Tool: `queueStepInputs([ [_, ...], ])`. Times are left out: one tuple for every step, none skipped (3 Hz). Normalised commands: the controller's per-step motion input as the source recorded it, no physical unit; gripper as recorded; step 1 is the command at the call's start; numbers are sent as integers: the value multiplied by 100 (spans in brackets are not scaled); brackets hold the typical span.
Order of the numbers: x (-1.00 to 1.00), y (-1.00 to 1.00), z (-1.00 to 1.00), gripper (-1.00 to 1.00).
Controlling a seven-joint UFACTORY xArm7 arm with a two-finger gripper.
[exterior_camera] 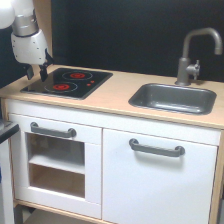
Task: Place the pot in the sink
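Observation:
The pot is out of view. The sink (150,101) is a dark grey rectangular basin set into the wooden counter on the exterior view's right, and nothing shows inside it. My gripper (37,75) hangs from the white arm at the upper left, just above the left end of the black stovetop (70,82). Its two dark fingers (44,71) point down and stand apart, with nothing between them.
A tall curved grey faucet (192,50) rises behind the sink. The stovetop has two red burner rings. The light wooden counter (115,95) separates stovetop and sink. Below are white cabinet doors with grey handles (156,148). A dark wall stands behind.

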Motion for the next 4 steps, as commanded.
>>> queueStepInputs([
  [12,-26,-100,83],
  [11,-21,-100,50],
  [-14,-4,-100,100],
  [5,6,-100,100],
])
